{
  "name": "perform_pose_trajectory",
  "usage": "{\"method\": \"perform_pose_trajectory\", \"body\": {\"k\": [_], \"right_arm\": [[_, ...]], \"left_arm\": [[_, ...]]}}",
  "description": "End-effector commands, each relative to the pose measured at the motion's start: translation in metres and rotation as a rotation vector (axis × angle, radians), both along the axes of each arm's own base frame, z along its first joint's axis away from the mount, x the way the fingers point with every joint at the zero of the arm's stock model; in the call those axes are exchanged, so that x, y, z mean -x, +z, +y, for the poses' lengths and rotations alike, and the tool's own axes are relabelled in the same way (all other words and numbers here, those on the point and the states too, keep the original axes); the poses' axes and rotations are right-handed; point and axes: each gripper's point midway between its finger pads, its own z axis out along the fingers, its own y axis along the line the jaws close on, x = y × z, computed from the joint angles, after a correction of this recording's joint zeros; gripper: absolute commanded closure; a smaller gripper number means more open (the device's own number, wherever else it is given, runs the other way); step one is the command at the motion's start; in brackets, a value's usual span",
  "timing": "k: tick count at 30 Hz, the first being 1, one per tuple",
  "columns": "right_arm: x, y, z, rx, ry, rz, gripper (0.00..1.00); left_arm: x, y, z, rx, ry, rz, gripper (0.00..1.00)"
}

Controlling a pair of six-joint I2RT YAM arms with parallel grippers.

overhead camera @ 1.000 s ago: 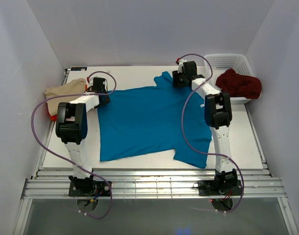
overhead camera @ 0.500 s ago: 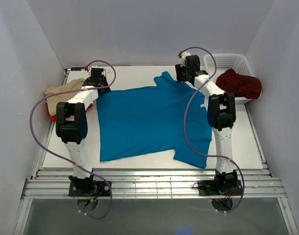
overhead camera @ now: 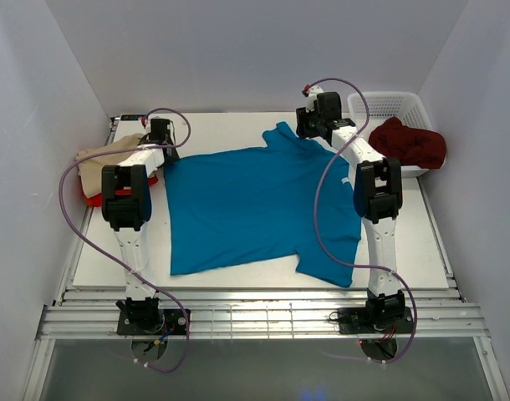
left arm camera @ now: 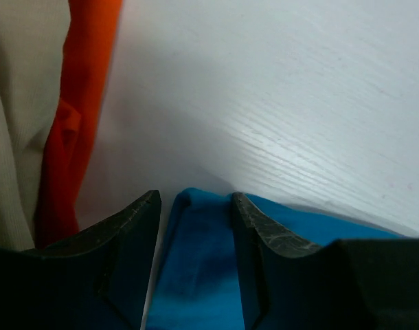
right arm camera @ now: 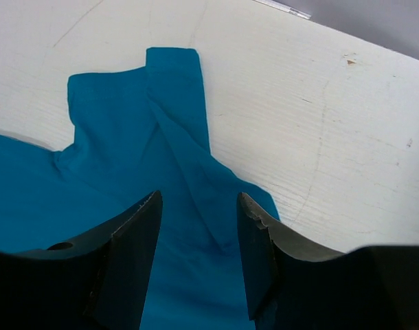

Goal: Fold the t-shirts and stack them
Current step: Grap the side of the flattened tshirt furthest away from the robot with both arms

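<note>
Left wrist, teal t-shirt [left arm camera: 196, 275] within parted left end effector [left arm camera: 196, 199], right end effector [right arm camera: 199, 198] parted

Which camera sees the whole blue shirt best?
The top camera: almost the whole teal t-shirt lies spread out. The left wrist shows just one corner; the right wrist only a sleeve and nearby cloth.

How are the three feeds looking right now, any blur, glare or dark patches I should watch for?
Top external: evenly lit and sharp, only faint shadows on the table. Left wrist: very close, jaws dark and soft, a bright sheen on the table, teal t-shirt shadowed between them. Right wrist: t-shirt and table grain crisp, jaws dark in the foreground.
</note>
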Motion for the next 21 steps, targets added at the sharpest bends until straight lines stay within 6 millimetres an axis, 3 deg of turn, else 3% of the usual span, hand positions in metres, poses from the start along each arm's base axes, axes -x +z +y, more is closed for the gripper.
{"method": "perform_pose_trajectory", "body": {"k": [1,7,16,21], "right_arm": [[-0.003,0.008,0.014,-0.054,0.050,-0.024,0.46],[-0.014,-0.009,0.028,-0.112,0.081,-0.030,0.46],[-0.022,-0.051,0.038,-0.148,0.090,0.008,0.46],[-0.029,-0.048,0.038,-0.148,0.086,-0.022,0.46]], "left_arm": [[-0.005,0.029,0.005,-0.007,0.025,-0.056,0.44],[-0.004,0.025,0.004,-0.011,0.010,-0.059,0.44],[-0.009,0.020,0.003,-0.013,-0.002,-0.056,0.44],[-0.010,0.021,0.003,-0.011,-0.002,-0.058,0.44]]}}
